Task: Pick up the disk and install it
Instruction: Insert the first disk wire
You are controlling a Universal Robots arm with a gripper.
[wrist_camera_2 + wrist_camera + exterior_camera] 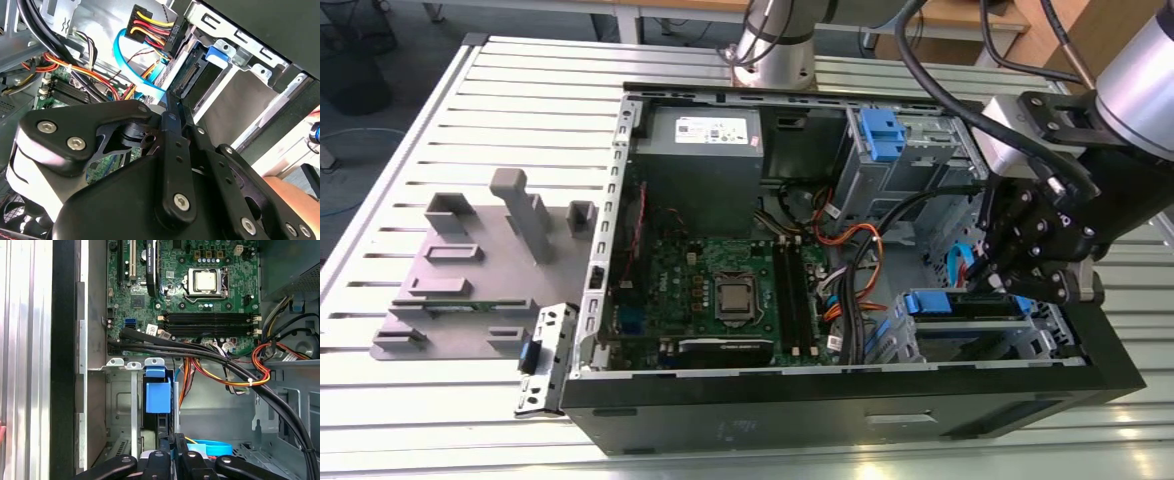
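The gripper [1023,283] is hanging inside the open computer case [854,405], close to its front wall on the exterior view's right, with cables [847,250] and the drive cage [907,150] crowding the room around it; whether it is clenched or released cannot be told. The disk [157,397] is sitting in the lower bay, its blue tab just beside the gripper. The case is lying on a slatted metal bench [440,140], beside a grey fixture [480,270].
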